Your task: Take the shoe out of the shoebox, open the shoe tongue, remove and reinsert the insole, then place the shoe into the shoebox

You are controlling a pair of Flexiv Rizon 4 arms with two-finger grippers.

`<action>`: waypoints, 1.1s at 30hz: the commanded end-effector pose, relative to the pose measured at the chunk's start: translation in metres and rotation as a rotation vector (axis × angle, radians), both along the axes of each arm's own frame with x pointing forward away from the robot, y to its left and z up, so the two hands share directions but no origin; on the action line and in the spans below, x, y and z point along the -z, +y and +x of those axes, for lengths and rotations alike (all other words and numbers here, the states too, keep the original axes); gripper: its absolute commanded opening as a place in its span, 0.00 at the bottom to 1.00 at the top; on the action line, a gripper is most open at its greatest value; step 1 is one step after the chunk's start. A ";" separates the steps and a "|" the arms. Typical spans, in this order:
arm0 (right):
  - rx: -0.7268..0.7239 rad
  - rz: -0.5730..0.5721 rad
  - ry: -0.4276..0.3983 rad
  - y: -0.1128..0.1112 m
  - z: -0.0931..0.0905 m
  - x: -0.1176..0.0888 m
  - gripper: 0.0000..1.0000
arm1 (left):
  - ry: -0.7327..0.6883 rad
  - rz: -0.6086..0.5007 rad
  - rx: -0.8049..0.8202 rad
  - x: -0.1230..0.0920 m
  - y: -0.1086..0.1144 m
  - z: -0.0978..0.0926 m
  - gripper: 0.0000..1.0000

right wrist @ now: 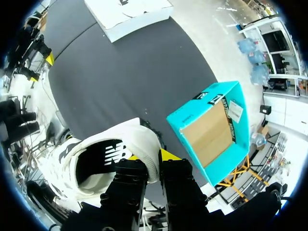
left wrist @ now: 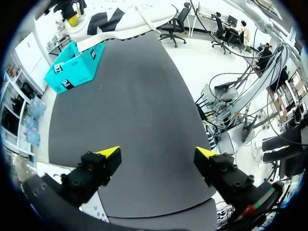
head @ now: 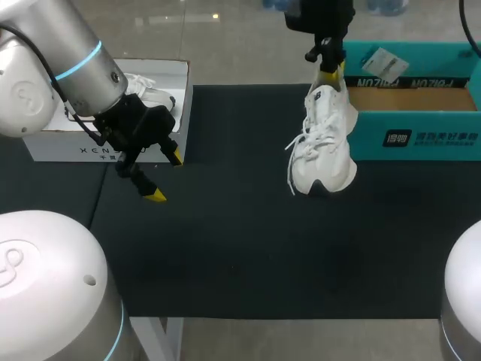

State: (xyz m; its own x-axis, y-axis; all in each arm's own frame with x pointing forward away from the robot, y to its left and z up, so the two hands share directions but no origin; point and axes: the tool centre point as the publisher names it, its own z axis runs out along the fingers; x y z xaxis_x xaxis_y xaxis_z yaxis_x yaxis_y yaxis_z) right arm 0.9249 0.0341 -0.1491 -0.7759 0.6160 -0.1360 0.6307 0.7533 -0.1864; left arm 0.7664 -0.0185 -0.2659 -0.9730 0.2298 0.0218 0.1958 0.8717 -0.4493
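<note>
A white sneaker (head: 323, 143) hangs toe-down over the black mat (head: 225, 256), its laces dangling. My right gripper (head: 327, 71) is shut on its heel collar; in the right wrist view the gripper (right wrist: 151, 159) pinches the collar of the sneaker (right wrist: 106, 159) from both sides. Just right of the shoe lies the open teal shoebox (head: 413, 120), cardboard-brown inside (right wrist: 211, 130). My left gripper (head: 165, 177) stands open and holds nothing, over the mat's left edge. Its wrist view shows the wide-spread gripper (left wrist: 158, 154) and, far ahead, the hanging sneaker (left wrist: 120, 19).
A white shoebox (head: 75, 147) sits at the table's left behind my left gripper, with a second white shoe (head: 150, 90) inside. The teal box's inner back wall carries a white tag (head: 383, 64). The mat stretches between both boxes.
</note>
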 end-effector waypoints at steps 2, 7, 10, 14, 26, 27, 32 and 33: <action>0.292 0.008 -0.042 -0.049 0.003 -0.009 0.00 | 0.000 0.002 0.001 0.000 0.000 0.000 1.00; 0.530 0.086 -0.074 -0.091 0.002 -0.010 0.00 | 0.000 0.002 0.001 0.000 0.000 0.000 1.00; 0.654 0.078 -0.086 -0.110 0.000 -0.008 0.00 | 0.000 0.002 0.001 0.000 0.000 0.000 1.00; 0.796 0.090 -0.107 -0.129 -0.004 -0.004 0.00 | 0.000 0.002 0.001 0.000 0.000 0.000 1.00; 0.825 0.065 -0.222 -0.117 -0.008 -0.029 0.00 | 0.000 0.002 0.001 0.000 0.000 0.000 1.00; 0.825 0.065 -0.222 -0.117 -0.008 -0.029 0.00 | 0.000 0.002 0.001 0.000 0.000 0.000 1.00; 0.825 0.065 -0.222 -0.117 -0.008 -0.029 0.00 | 0.000 0.002 0.001 0.000 0.000 0.000 1.00; 0.825 0.065 -0.222 -0.117 -0.008 -0.029 0.00 | 0.000 0.002 0.001 0.000 0.000 0.000 1.00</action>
State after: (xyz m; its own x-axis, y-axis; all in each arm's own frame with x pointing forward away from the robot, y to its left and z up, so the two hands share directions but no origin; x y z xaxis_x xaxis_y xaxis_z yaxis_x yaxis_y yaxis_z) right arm 0.9194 -0.0803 -0.1209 -0.0363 0.9823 -0.1837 0.9988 0.0416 0.0249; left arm 0.7664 -0.0185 -0.2659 -0.9730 0.2297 0.0217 0.1957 0.8717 -0.4492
